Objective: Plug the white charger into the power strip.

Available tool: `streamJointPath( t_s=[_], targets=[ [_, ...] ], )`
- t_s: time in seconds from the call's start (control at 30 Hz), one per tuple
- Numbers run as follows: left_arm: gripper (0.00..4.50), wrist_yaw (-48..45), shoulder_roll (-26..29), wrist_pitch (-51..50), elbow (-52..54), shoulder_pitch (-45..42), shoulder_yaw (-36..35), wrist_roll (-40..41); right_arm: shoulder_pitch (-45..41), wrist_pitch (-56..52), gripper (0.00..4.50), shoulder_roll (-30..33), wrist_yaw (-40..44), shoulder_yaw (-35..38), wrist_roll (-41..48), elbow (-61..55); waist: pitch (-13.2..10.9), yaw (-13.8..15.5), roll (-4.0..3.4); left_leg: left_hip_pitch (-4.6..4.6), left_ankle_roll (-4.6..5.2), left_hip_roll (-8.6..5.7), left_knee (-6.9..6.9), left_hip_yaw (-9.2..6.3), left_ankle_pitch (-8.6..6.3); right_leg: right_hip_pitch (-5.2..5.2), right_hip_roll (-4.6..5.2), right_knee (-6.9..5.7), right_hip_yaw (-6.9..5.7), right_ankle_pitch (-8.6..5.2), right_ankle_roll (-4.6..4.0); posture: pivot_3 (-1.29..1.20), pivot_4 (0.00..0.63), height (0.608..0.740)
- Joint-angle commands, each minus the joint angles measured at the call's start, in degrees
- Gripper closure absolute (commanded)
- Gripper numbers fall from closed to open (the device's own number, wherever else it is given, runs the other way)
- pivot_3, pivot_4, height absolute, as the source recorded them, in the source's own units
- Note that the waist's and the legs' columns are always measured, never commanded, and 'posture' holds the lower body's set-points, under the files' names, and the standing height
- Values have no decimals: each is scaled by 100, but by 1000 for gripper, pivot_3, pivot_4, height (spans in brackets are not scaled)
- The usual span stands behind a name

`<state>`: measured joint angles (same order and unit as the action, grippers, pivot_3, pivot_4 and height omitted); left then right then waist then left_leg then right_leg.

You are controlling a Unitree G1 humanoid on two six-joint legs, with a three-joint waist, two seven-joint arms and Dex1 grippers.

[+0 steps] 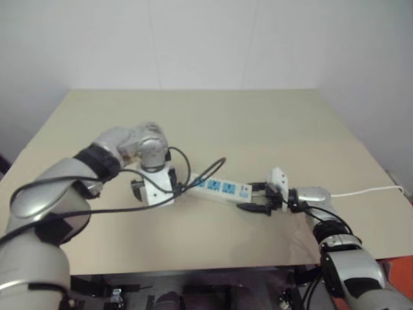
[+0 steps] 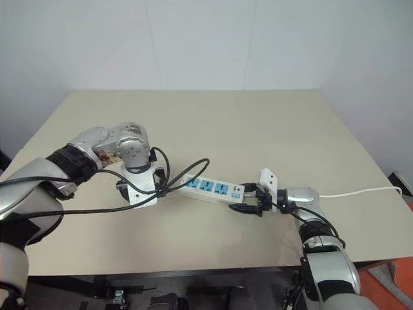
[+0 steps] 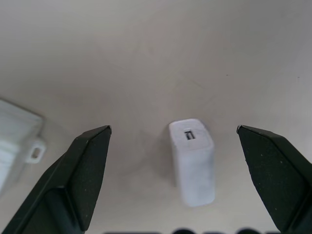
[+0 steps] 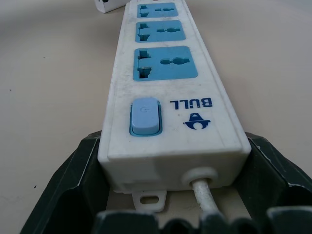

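Left eye view: the power strip [image 1: 221, 188] is seen lying flat on the beige table [image 1: 258, 123], its cord end clasped between the black fingers of the right gripper [image 1: 253, 197], while the left gripper [image 1: 153, 188] is held pointing down just past the strip's far end. Left wrist view: the white charger [image 3: 192, 161] is shown lying on the table between the widely spread fingers [image 3: 85, 170], untouched by either. Right wrist view: the switch end of the strip is shown held between the two fingers [image 4: 73, 190], with three blue sockets [image 4: 165, 62] in a row beyond.
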<state>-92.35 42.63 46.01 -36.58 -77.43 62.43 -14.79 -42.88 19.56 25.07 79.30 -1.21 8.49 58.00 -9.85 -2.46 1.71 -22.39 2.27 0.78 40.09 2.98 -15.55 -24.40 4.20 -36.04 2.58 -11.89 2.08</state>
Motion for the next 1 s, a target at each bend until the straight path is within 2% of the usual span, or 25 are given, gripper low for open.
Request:
streamJointPath(
  t_s=[0.03, 0.23, 0.47, 0.93, 1.0],
  targets=[
    [0, -15, 34, 28, 123, 112, -290, -249, 97, -38, 1097, 5, -48, -17, -60, -72, 0, 0, 0, 0, 0, 0, 0, 0, 0, 0, 0, 0, 0, 0, 0, 0, 150, 740],
    [0, -15, 17, -59, 275, 342, -474, -497, 149, -51, 1097, 24, -80, -19, -58, -127, 0, 3, 0, 1, 0, 0, 1, 0, 0, 1, 1, 0, -1, 0, 0, 0, 150, 740],
    [0, 195, -75, -147, 303, 576, -824, -1248, 197, -75, 1097, 32, -107, -36, -76, -183, 0, 6, 0, 2, 0, 0, 0, 1, 0, 3, 1, 0, -2, 0, 0, 0, 150, 740],
    [0, 170, -192, -239, 113, 812, -1221, -1583, 189, -67, 1097, 66, -112, -57, -124, -163, 0, 6, 0, 4, 0, 0, 0, 0, 0, 4, 2, -2, -2, 0, 0, 0, 150, 740],
    [374, 177, -207, -177, 76, 824, -1230, -1621, 177, -72, 1097, 67, -110, -62, -134, -146, 0, 6, 0, 5, 0, 0, 0, 1, 0, 4, 2, -2, -2, 0, 0, 0, 150, 740]
  ],
)
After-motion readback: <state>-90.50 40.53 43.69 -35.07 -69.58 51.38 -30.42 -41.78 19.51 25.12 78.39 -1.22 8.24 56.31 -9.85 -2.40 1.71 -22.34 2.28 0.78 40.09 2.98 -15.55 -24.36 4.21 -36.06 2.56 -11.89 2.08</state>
